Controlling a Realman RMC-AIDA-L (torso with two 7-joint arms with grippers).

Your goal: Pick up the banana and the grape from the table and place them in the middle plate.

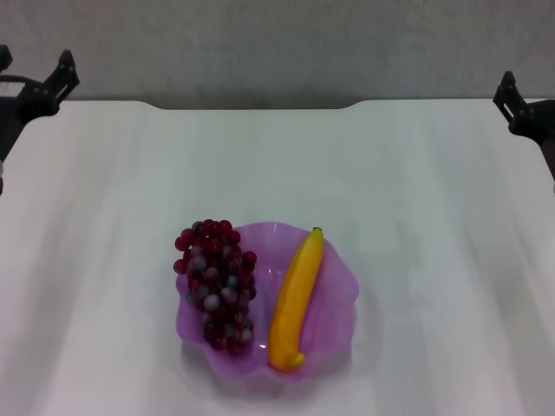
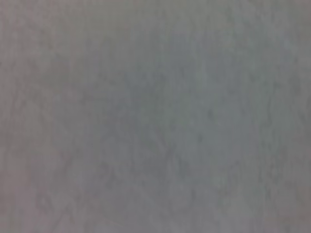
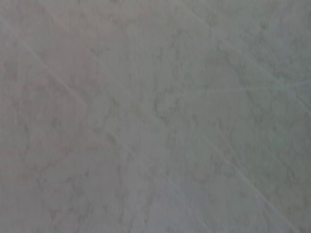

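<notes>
Purple middle plate (image 1: 334, 299) sitting on the white bench (image 1: 434, 217), near the near edge and roughly midway between the side edges, well apart from the notched far edge. Inside it, side by side: the grape (image 1: 217, 282) on the robot's left half, a dark red bunch with some frosted greyish berries, its upper berries spilling over the scalloped rim toward the far edge; the banana (image 1: 295, 303) on the right half, lying lengthwise with its green tip pointing toward the far edge and its blunt end resting at the near rim. Narrow strip of bare purple between the two fruits, so near each other but apart. Left tool (image 1: 39, 87) parked high at the far left corner of the bench, only dark parts of it showing at the frame edge; right tool (image 1: 520, 104) likewise at the far right corner. Both tools are spread open. Both wrist views filled with a plain mottled grey surface only.
</notes>
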